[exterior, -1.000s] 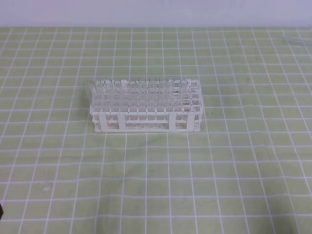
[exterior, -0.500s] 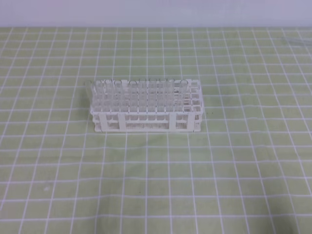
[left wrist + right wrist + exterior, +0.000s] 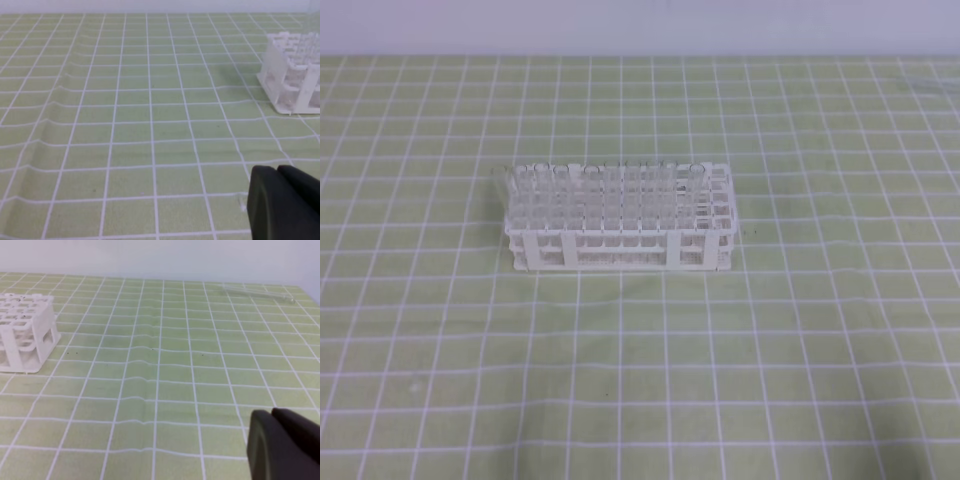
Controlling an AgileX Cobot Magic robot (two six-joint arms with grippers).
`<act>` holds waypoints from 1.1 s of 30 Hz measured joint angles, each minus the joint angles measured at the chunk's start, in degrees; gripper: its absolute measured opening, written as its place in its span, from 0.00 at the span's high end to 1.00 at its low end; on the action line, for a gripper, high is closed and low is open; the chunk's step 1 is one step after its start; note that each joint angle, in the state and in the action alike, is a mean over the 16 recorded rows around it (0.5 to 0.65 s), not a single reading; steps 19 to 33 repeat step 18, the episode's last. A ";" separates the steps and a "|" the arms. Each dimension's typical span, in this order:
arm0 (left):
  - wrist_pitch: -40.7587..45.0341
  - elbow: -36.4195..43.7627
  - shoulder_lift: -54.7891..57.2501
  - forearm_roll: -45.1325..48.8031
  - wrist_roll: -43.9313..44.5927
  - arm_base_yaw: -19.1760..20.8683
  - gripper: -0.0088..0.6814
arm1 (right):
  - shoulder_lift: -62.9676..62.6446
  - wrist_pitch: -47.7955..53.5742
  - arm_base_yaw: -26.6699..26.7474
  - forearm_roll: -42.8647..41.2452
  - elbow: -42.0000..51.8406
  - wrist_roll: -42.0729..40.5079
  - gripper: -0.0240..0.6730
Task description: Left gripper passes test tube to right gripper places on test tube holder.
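Test tube (image 3: 257, 292), from my right wrist view, lay flat on the green checked surface (image 3: 160, 390), far off and to the right, close to the far edge. Its long axis ran left to right with a slight slant, the right end a little nearer to me. I could not tell which end was the mouth. My right gripper (image 3: 272, 412) sat low at the near right of that view, fingers pressed together and holding nothing, with the tube well ahead of it. The test tube holder (image 3: 25, 335) stood well apart at the left.

In the high view neither gripper showed. The holder stood upright in the middle, long side facing the camera, with clear tubes (image 3: 590, 190) filling most of its rows and the rightmost holes looking free. Only a faint streak at the far right edge hinted at the lying tube, too dim to be sure.

From my left wrist view, my left gripper (image 3: 276, 170) was likewise pressed shut and empty, at the near right corner. The holder lay ahead to the right, and the tube was out of sight. I judged the tube nearer my right arm, so my left gripper would have to reach far right, past the holder, and close across the tube's length.
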 joint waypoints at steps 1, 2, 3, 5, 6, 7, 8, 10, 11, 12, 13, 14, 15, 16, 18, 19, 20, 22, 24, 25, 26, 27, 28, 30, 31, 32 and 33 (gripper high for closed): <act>0.00 0.00 0.00 0.00 -0.01 0.00 0.99 | 0.01 0.00 0.00 0.00 0.00 0.00 0.99; 0.00 0.00 0.00 0.00 -0.01 0.00 0.99 | 0.01 0.00 0.00 0.00 0.00 0.00 0.99; 0.00 0.00 0.00 0.00 -0.02 0.00 0.99 | 0.02 0.00 0.00 0.00 0.00 0.00 0.99; 0.00 0.00 0.00 0.00 -0.02 0.00 0.99 | 0.03 0.00 0.00 0.00 0.00 0.00 0.99; 0.00 0.00 0.00 0.00 -0.02 0.00 0.99 | 0.03 0.00 0.00 0.00 0.00 0.00 0.99; -0.05 0.04 -0.12 -0.01 -0.02 0.00 0.99 | 0.04 0.00 0.00 0.00 0.00 0.00 0.99; -0.05 0.04 -0.12 -0.01 -0.02 0.00 0.99 | 0.05 0.00 0.00 0.00 0.00 0.00 0.99; -0.05 0.04 -0.12 -0.01 -0.02 0.00 0.99 | 0.06 0.00 0.00 0.00 0.00 0.00 0.99; -0.11 0.09 -0.24 -0.02 -0.02 0.00 0.99 | 0.07 0.00 0.00 0.00 0.00 0.00 0.99; -0.12 0.09 -0.25 -0.02 -0.02 -0.01 0.99 | 0.07 0.00 0.00 0.00 0.00 0.00 0.99; -0.12 0.10 -0.27 -0.02 -0.02 -0.01 0.99 | 0.08 0.00 0.00 0.00 0.00 0.00 0.99; -0.13 0.11 -0.29 -0.02 -0.02 -0.01 0.99 | 0.09 0.00 0.00 0.00 0.00 0.00 0.99; -0.14 0.12 -0.31 -0.02 -0.03 -0.01 0.99 | 0.09 0.00 0.00 0.00 0.00 0.00 0.99; -0.16 0.13 -0.34 -0.02 -0.03 -0.01 0.99 | 0.10 0.00 0.00 0.00 0.00 0.00 0.99; -0.19 0.16 -0.42 -0.03 -0.03 -0.01 0.99 | 0.11 0.00 0.00 0.00 0.00 0.00 0.99; -0.19 0.16 -0.42 -0.03 -0.03 -0.01 0.99 | 0.11 0.00 0.00 0.00 0.00 0.00 0.99; -0.19 0.16 -0.42 -0.03 -0.03 -0.01 0.99 | 0.11 0.00 0.00 0.00 0.00 0.00 0.99; -0.19 0.16 -0.42 -0.03 -0.03 -0.01 0.99 | 0.11 0.00 0.00 0.00 0.00 0.00 0.99; -0.19 0.16 -0.42 -0.03 -0.03 -0.01 0.99 | 0.11 0.00 0.00 0.00 0.00 0.00 0.99; -0.19 0.16 -0.42 -0.03 -0.03 -0.01 0.99 | 0.11 0.00 0.00 0.00 0.00 0.00 0.99; -0.19 0.16 -0.42 -0.03 -0.03 -0.01 0.99 | 0.11 0.00 0.00 0.00 0.00 0.00 0.99; -0.19 0.16 -0.42 -0.03 -0.03 -0.01 0.99 | 0.11 0.00 0.00 0.00 0.00 0.00 0.99; -0.19 0.16 -0.42 -0.03 -0.03 -0.01 0.99 | 0.11 0.00 0.00 0.00 0.00 0.00 0.99; -0.19 0.16 -0.42 -0.03 -0.03 -0.01 0.99 | 0.11 0.00 0.00 0.00 0.00 0.00 0.99; -0.19 0.16 -0.42 -0.03 -0.03 -0.01 0.99 | 0.11 0.00 0.00 0.00 0.00 0.00 0.99; -0.19 0.16 -0.42 -0.03 -0.03 -0.01 0.99 | 0.11 0.00 0.00 0.00 0.00 0.00 0.99; -0.19 0.16 -0.42 -0.03 -0.03 -0.01 0.99 | 0.11 0.00 0.00 0.00 0.00 0.00 0.99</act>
